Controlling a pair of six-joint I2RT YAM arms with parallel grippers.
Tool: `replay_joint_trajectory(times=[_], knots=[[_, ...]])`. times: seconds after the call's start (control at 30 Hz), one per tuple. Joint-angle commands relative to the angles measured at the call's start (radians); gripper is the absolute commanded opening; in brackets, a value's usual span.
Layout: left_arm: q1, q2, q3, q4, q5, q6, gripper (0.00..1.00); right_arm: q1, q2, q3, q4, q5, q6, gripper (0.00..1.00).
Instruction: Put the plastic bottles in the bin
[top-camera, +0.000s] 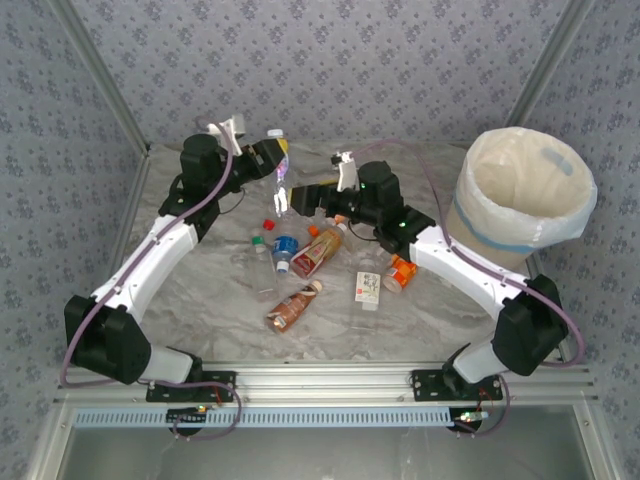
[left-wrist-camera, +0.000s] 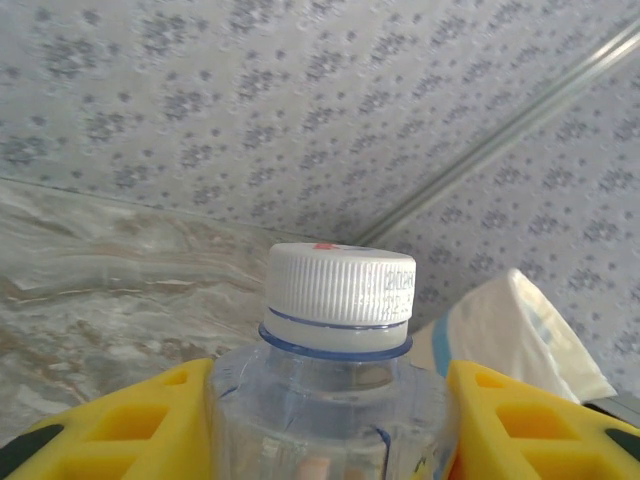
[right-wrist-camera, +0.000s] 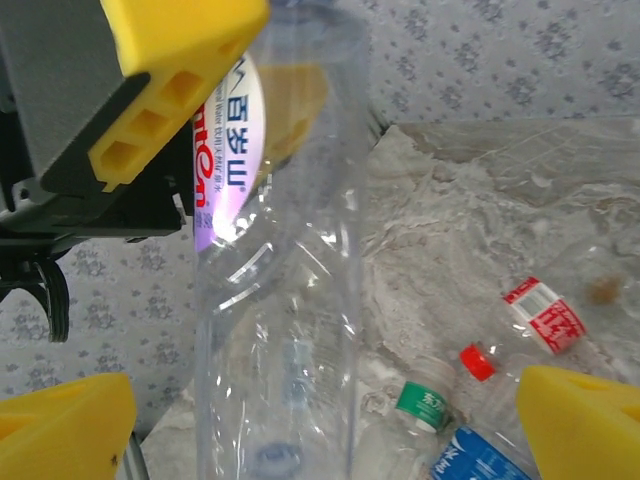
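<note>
Your left end effector (left-wrist-camera: 330, 425) is closed on a clear bottle (left-wrist-camera: 335, 370) just under its white cap. The yellow fingers (left-wrist-camera: 150, 425) press on both sides of the bottle's shoulder, and it hangs above the tabletop (top-camera: 335, 325). Your right end effector (right-wrist-camera: 320, 425) is wide open and holds nothing. The lower body of the same bottle stands between its two fingers, apart from both. The other bottles (top-camera: 300, 265) lie on the tabletop below the two end effectors. The bin (top-camera: 500, 238) stands to the right of your right end effector, well apart.
</note>
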Motion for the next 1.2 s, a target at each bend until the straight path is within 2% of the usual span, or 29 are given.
replay_joint_trajectory(times=[0.0, 0.2, 0.47, 0.6, 0.73, 0.8, 0.93, 1.03, 1.1, 1.17], knots=[[-0.013, 0.004, 0.044, 0.053, 0.041, 0.016, 0.0, 0.012, 0.024, 0.056, 0.029, -0.03, -0.012, 1.0], [-0.032, 0.007, 0.052, 0.082, 0.054, 0.0, 0.0, 0.02, 0.077, 0.108, -0.02, -0.055, -0.01, 1.0], [-0.047, 0.01, 0.053, 0.082, 0.065, 0.0, 0.0, 0.023, 0.114, 0.12, 0.016, -0.075, 0.008, 0.99], [-0.048, 0.015, 0.053, 0.081, 0.073, -0.003, 0.0, 0.024, 0.137, 0.131, 0.027, -0.087, 0.027, 0.92], [-0.048, 0.014, 0.057, 0.066, 0.074, 0.0, 0.01, 0.024, 0.131, 0.124, 0.034, -0.055, 0.021, 0.73], [-0.048, 0.016, 0.063, 0.05, 0.072, 0.007, 0.09, 0.023, 0.128, 0.127, 0.028, -0.061, 0.007, 0.68], [-0.048, 0.026, 0.085, 0.011, 0.063, 0.022, 0.54, 0.021, 0.109, 0.127, -0.014, -0.021, -0.023, 0.6], [-0.044, 0.037, 0.119, -0.022, 0.05, 0.053, 0.8, 0.011, 0.094, 0.123, -0.048, 0.001, -0.045, 0.59], [-0.037, 0.047, 0.156, -0.056, 0.017, 0.085, 0.91, 0.004, 0.079, 0.121, -0.089, 0.038, -0.064, 0.59], [-0.032, 0.062, 0.197, -0.105, -0.042, 0.109, 0.97, -0.003, 0.058, 0.115, -0.137, 0.087, -0.095, 0.59]])
